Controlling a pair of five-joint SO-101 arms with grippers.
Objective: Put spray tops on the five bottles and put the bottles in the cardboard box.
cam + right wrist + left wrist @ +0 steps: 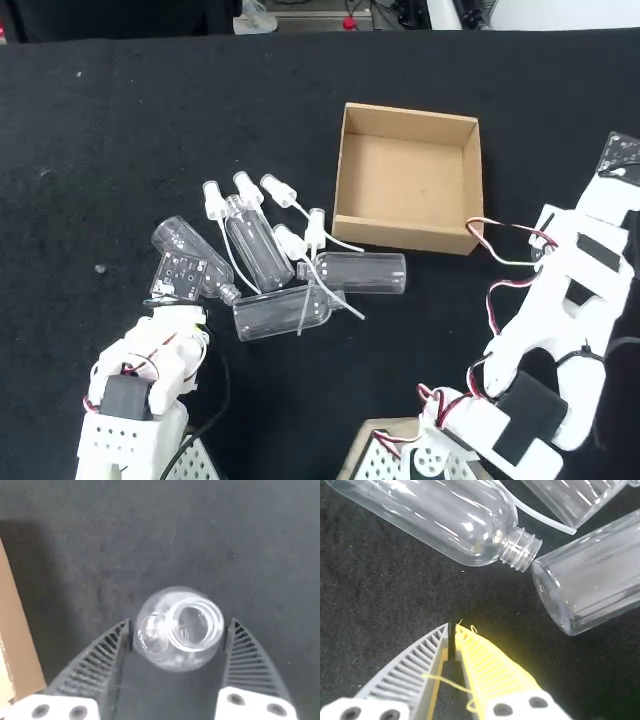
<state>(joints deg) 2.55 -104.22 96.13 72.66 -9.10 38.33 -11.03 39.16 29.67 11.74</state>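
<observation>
Several clear bottles lie uncapped mid-table: one [185, 242] by the left arm, one [252, 246] beside it, one [282, 312] in front, one [362, 272] nearer the cardboard box [345, 170]. Several white spray tops [246, 188] with thin tubes lie among them. My left gripper [452, 629] is shut and empty, just short of the open neck [521, 548] of the nearest bottle [445, 515]. My right gripper [180, 624] points down, its jaws part open around an upright open bottle [192, 622]. The right arm [570, 290] stands right of the box.
The base of another bottle [590, 585] lies close beside the left gripper. A cardboard edge [12, 645] of the box shows next to the right gripper. The table [120, 120] is black cloth, with bare room at the far left and behind the box.
</observation>
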